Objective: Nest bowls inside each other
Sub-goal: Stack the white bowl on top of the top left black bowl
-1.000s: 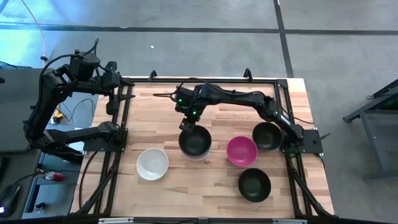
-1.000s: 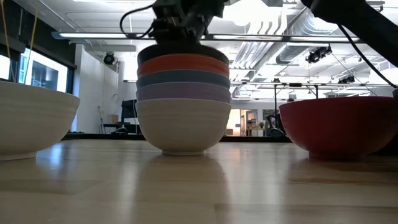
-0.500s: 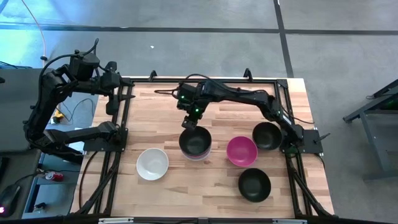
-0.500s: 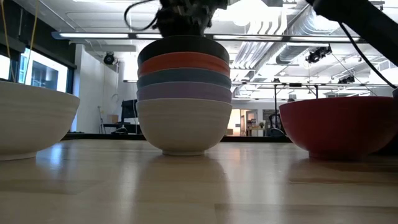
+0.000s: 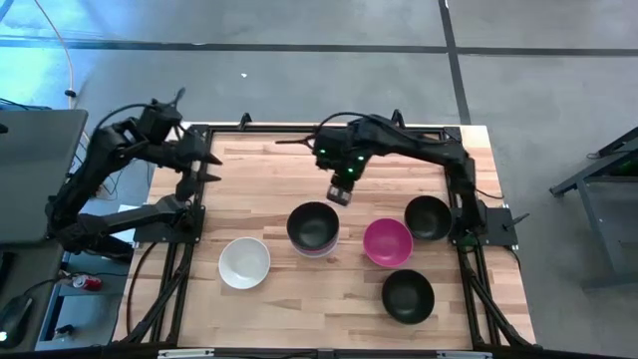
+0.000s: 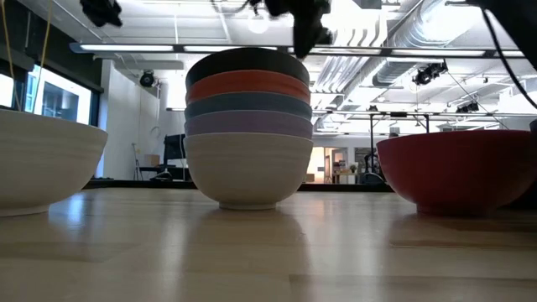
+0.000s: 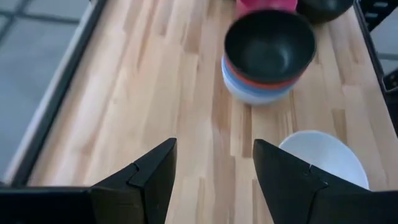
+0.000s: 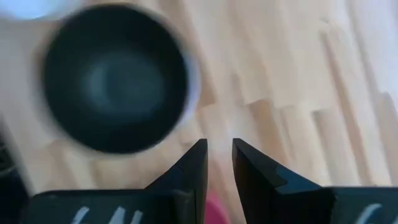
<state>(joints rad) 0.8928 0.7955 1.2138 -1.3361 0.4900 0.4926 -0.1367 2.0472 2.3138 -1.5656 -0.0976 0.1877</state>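
Observation:
Several bowls stand nested in a stack (image 5: 313, 229) at the table's middle, a black one on top, then red-orange, blue, lavender and white (image 6: 247, 159). Single bowls rest on their bases around it: a white bowl (image 5: 244, 262) near left, a magenta bowl (image 5: 387, 242) right of the stack, a black bowl (image 5: 429, 217) farther right and another black bowl (image 5: 408, 295) near the front. My right gripper (image 5: 341, 191) hangs above the table beyond the stack, fingers narrowly apart (image 8: 219, 155), holding nothing. My left gripper (image 5: 207, 170) stands open (image 7: 214, 155) over the table's left edge.
A black metal frame (image 5: 199, 214) borders the wooden table on its left, far and right sides. Bare wood lies between the left frame and the stack (image 7: 268, 53), and along the far edge (image 5: 269, 160).
My right gripper has risen from the far rim of the stack's top black bowl and gone toward the table's far right. My left gripper has come down and in toward the table's left edge. The stack stays where it was.

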